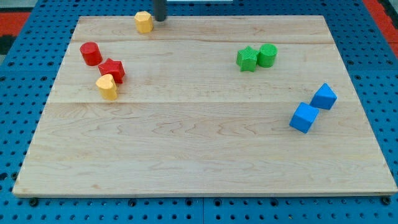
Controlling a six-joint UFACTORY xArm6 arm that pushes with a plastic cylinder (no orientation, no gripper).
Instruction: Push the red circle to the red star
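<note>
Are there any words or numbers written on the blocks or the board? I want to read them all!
None: no words, numbers, labels or signs show anywhere in this view.
The wooden board is plain wood grain.
The red circle, red star, two yellow blocks, green star, green cylinder and two blue blocks carry no writing.
My tip, just right of the top yellow block, is plain too.

My tip (159,19) sits at the view's top edge, just left of centre. Only a short, dark, upright stub of the rod shows; the rest is cut off above, so its lean is hard to judge.
</note>
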